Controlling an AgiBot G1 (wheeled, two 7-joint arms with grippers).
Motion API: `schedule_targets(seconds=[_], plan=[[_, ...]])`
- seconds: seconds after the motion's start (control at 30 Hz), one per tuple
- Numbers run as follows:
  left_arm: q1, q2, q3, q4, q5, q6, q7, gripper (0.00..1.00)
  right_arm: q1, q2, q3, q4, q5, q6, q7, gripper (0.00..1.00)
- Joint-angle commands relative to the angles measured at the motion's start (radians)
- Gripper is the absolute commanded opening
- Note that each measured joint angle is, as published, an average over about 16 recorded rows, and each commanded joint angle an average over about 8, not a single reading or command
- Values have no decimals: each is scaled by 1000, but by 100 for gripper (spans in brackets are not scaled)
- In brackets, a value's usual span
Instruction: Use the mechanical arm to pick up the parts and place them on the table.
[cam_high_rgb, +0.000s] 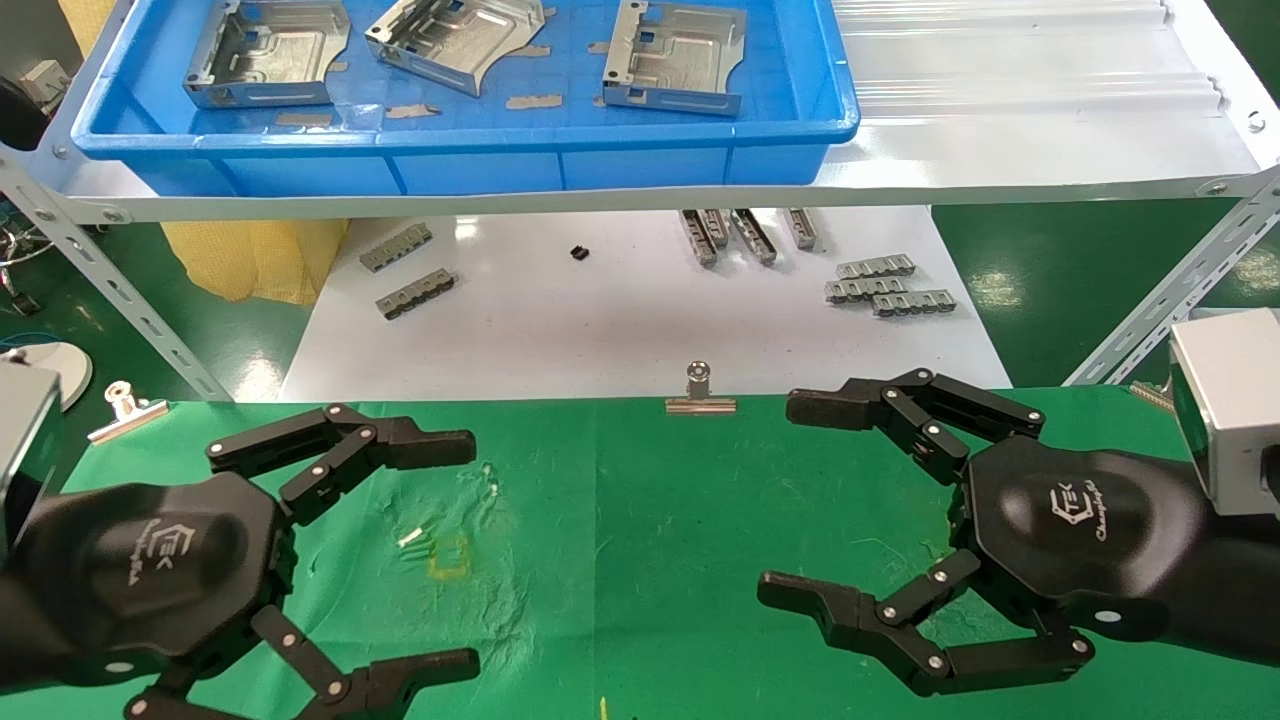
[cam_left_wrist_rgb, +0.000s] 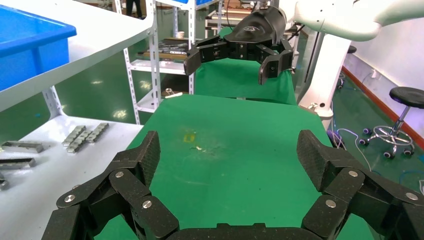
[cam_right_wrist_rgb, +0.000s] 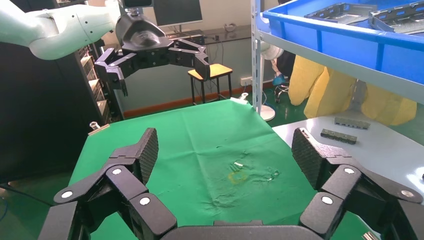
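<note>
Three silver sheet-metal parts lie in the blue bin (cam_high_rgb: 480, 165) on the white shelf: one at the left (cam_high_rgb: 265, 52), one in the middle (cam_high_rgb: 455, 38), one at the right (cam_high_rgb: 675, 58). My left gripper (cam_high_rgb: 455, 555) is open and empty over the left side of the green table (cam_high_rgb: 640, 540). My right gripper (cam_high_rgb: 790, 500) is open and empty over the table's right side. In the left wrist view my left gripper (cam_left_wrist_rgb: 227, 150) frames bare green cloth, with the right gripper (cam_left_wrist_rgb: 230, 62) farther off. In the right wrist view my right gripper (cam_right_wrist_rgb: 225, 147) is open, with the left gripper (cam_right_wrist_rgb: 155, 62) beyond.
A glossy white board (cam_high_rgb: 620, 310) under the shelf holds several small grey slotted strips (cam_high_rgb: 885, 285) and a tiny black piece (cam_high_rgb: 579, 253). Binder clips (cam_high_rgb: 700, 395) pin the cloth's far edge. Angled shelf legs (cam_high_rgb: 120, 290) stand at both sides. A faint yellow mark (cam_high_rgb: 448, 560) is on the cloth.
</note>
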Motion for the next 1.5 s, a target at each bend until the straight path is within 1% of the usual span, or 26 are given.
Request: schedule_targets(seconds=[0.03, 1.5], plan=[[0, 0, 0, 0, 0, 0, 0, 100, 0, 0, 0, 0, 0, 0, 0, 0], [0, 0, 0, 0, 0, 0, 0, 100, 0, 0, 0, 0, 0, 0, 0, 0]])
